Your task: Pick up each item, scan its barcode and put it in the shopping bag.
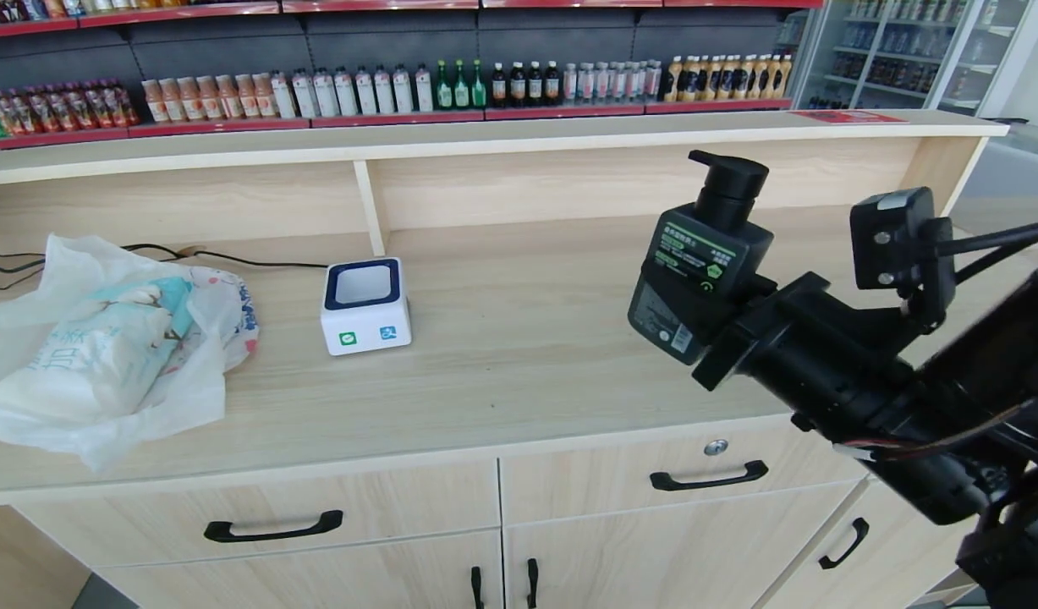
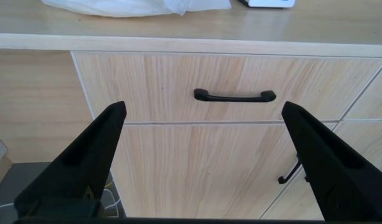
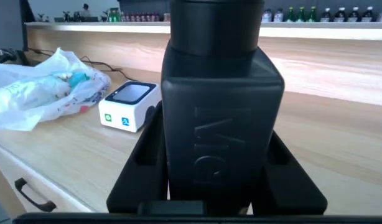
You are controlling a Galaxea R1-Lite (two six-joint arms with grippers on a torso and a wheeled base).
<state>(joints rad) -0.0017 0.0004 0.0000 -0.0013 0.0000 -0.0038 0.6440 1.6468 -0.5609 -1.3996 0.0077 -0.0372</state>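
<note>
Our right jaws are clamped on the dark pump bottle point(image 1: 696, 271), gripping its lower body from both sides. The right gripper point(image 1: 726, 326) holds it up off the counter point(image 1: 519, 381), pump head uppermost and a little tilted. Our left jaws stand wide apart with nothing between them, the left gripper point(image 2: 203, 162) hanging low before a drawer handle point(image 2: 234, 96), under the counter edge.

From the right jaws, the white scanner point(image 1: 365, 326) sits well off toward our left and lower down, its window point(image 1: 364, 285) facing up. The shopping bag point(image 1: 180, 397) lies further out the same way, beyond the scanner, with a soft pack point(image 1: 96, 347) inside. The bottle's barcode point(image 1: 681, 337) shows as a small white patch low on the labelled face, just beside the jaws.

We judge the step in hand to be the scan: the bottle is lifted but not yet over the window. To do it well we should carry it across until the jaws hang above the window. Then we should roll the wrist so the barcode face looks down at it, flat to it, near but not touching. Because the patch sits so close to the jaws, we must check that they do not cover it. The grip is low on a tall bottle, so a slow roll should keep it from slipping. The bag's mouth looks slumped, and the left gripper may have to hold it open afterwards.
</note>
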